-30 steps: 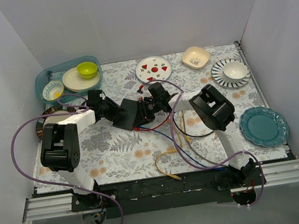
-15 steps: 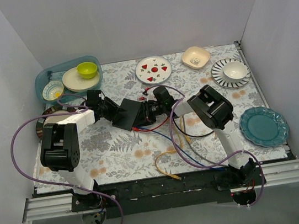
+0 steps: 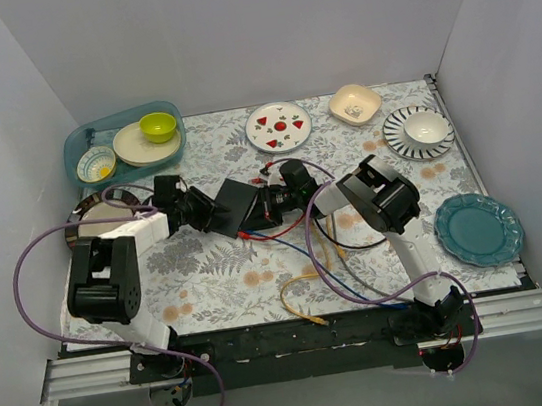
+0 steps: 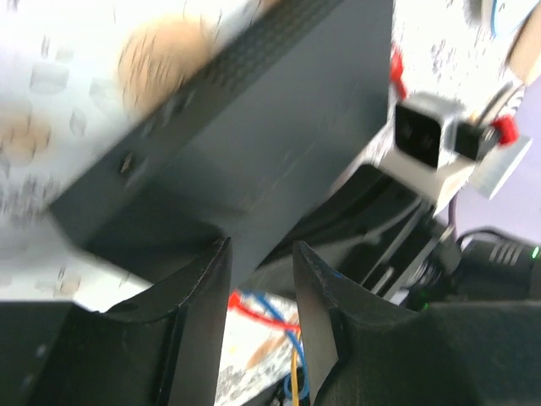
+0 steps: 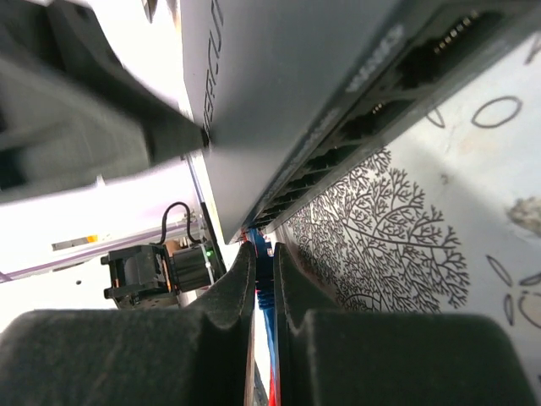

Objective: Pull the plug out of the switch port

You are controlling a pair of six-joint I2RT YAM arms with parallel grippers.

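Note:
The switch (image 3: 234, 205), a flat dark grey box, lies tilted at the middle of the table. My left gripper (image 3: 208, 213) is part open at its left end; in the left wrist view the box's corner (image 4: 254, 169) runs down between the two fingers (image 4: 207, 292). The right wrist view shows the row of sockets (image 5: 372, 118) along the switch's edge. A blue plug (image 5: 264, 275) sits at the far end of that row, and my right gripper (image 5: 263, 252) is shut on it. From above, the right gripper (image 3: 269, 204) stands against the switch's right edge.
Red (image 3: 275, 231), blue (image 3: 303, 251) and yellow (image 3: 301, 305) cables trail toward the near edge. A teal tray (image 3: 82, 149) of bowls, a strawberry plate (image 3: 278, 125), a beige bowl (image 3: 355, 103), a striped plate (image 3: 418, 132) and a teal plate (image 3: 478, 229) ring the table.
The right gripper's fingers have closed onto the blue plug. The left arm has swung a little to the left, and the switch has shifted slightly with it.

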